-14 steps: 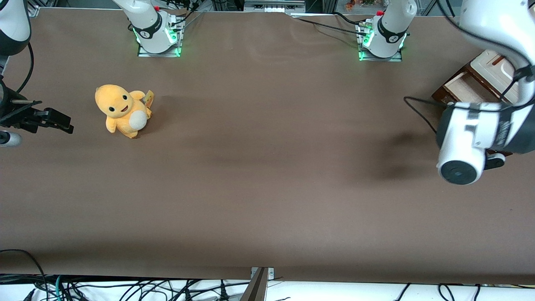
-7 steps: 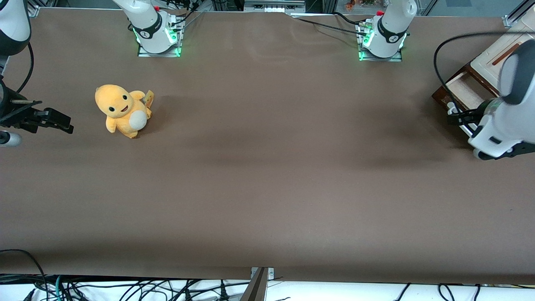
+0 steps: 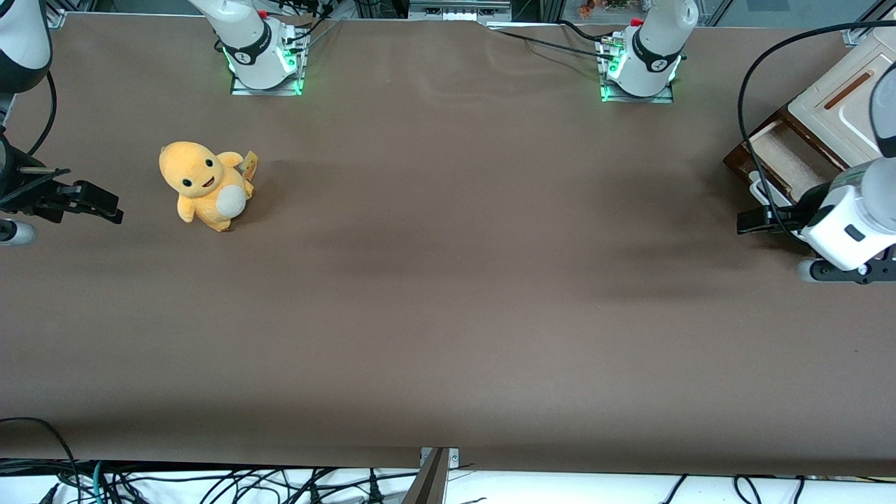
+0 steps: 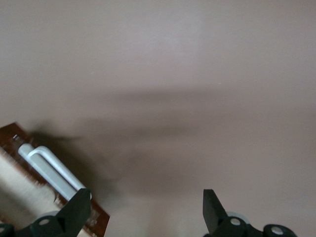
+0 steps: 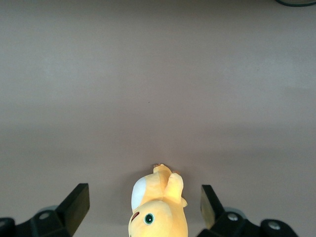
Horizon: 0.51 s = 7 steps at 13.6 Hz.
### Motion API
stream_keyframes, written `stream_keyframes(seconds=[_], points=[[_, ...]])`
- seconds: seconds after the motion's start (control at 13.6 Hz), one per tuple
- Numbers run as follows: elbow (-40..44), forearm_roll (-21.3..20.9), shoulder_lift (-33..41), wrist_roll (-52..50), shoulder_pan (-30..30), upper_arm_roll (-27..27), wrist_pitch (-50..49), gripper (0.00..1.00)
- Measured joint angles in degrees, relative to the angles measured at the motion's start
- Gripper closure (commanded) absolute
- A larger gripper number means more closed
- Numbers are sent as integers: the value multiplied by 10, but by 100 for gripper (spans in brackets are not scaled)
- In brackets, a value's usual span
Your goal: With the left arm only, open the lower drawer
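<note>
Dark-brown wooden lower drawer [image 3: 778,155] lying partly out at working arm's end of desk [image 3: 448,280]; black gripper [image 4: 143,207], fingers spread wide just beside white bar handle [image 4: 52,170], best closing squarely, then drawing straight.

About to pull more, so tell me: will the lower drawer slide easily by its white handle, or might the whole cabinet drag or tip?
The lower drawer already stands partly out, so it probably slides freely. Its white handle looks stiff. The cabinet looks small and likely light, so it may drag. The open gripper hangs in front of the handle.
</note>
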<state>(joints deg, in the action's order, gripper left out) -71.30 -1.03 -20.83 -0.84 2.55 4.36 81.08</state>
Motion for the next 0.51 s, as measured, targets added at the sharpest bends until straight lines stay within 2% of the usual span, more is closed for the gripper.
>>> stream_keyframes(seconds=[0.22,0.51], points=[[-28,15,24,20,4,0,29,0],[-175,15,132,21,-2,1,106,0]])
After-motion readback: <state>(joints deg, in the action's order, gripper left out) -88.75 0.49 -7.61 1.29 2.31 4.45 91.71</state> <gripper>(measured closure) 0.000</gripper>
